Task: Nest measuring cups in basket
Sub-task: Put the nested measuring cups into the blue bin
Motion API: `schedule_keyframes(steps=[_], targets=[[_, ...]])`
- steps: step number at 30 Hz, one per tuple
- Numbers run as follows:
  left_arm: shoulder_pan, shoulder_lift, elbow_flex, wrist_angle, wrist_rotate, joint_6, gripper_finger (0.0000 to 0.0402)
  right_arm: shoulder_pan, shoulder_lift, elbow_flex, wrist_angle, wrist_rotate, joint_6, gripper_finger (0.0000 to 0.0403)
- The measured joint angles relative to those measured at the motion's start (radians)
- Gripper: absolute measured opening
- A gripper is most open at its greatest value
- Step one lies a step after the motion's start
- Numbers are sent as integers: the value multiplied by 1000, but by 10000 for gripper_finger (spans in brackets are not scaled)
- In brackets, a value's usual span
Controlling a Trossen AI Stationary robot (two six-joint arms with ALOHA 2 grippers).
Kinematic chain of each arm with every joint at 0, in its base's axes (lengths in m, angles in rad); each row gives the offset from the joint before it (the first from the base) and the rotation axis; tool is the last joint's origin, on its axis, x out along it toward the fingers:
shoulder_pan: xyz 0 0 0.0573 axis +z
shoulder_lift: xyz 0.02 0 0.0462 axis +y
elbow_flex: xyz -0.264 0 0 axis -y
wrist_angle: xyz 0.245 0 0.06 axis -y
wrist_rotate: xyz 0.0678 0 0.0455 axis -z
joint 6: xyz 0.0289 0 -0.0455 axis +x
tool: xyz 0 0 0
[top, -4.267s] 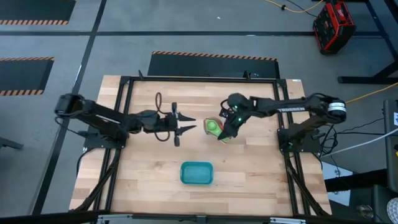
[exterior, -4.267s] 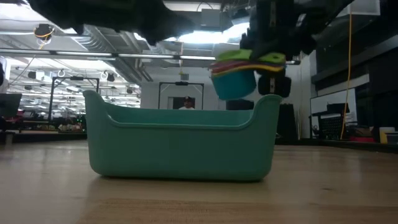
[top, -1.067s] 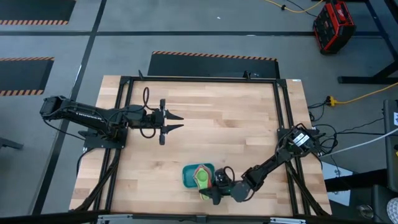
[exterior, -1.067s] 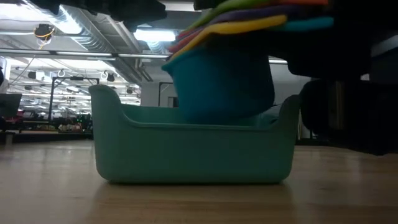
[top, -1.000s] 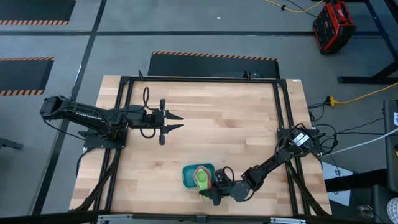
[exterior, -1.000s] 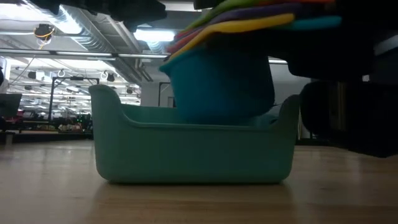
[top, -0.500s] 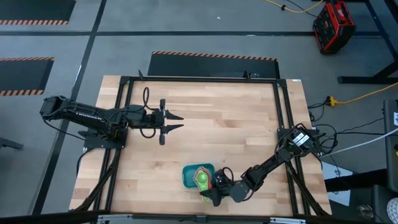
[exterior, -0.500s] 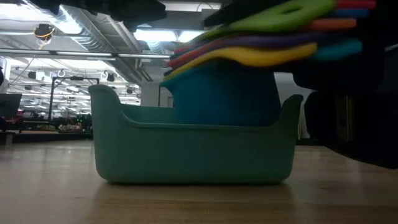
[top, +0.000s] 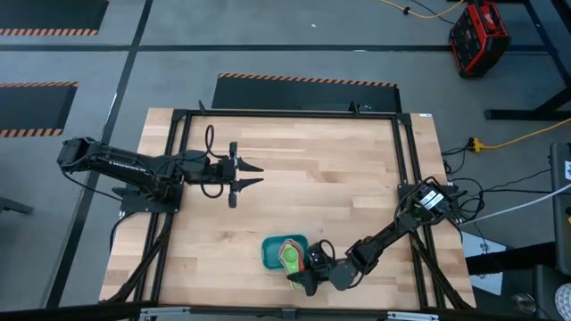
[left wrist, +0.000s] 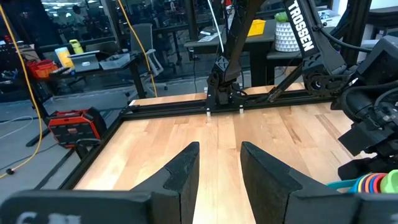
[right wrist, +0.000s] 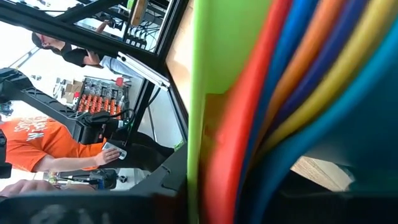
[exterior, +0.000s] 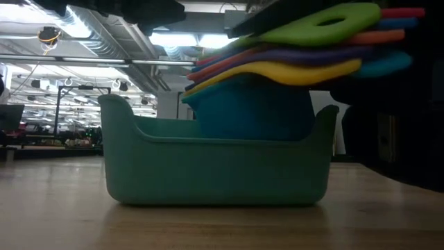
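While the nested measuring cups (exterior: 277, 83) sit as one stack inside the teal basket (exterior: 208, 170), their light-blue outer bowl dips below the basket's rim and the flat handles fan out above it in layers of yellow, purple-blue, orange, red and green. Those handles run long-axis across the basket's short side and stick out past its near-right wall, tilted slightly upward, where the right gripper (top: 306, 267) has its fingers clamped on them at the counter (top: 339, 205) edge. Far beyond the basket, the left gripper (top: 252, 175) hangs with fingers parted, grasping nothing.
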Motion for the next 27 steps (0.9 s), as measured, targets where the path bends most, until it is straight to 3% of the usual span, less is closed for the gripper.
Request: schedule_keyframes(steps=[8, 22, 27], targets=[[0, 0, 0, 0, 0, 0, 112, -1, 0, 0, 0, 2, 0, 145], [0, 0, 0, 0, 0, 0, 112, -40, -1, 2, 2, -158, -5, 148], [0, 0, 0, 0, 0, 0, 112, -41, -1, 1, -5, -166, -3, 148]])
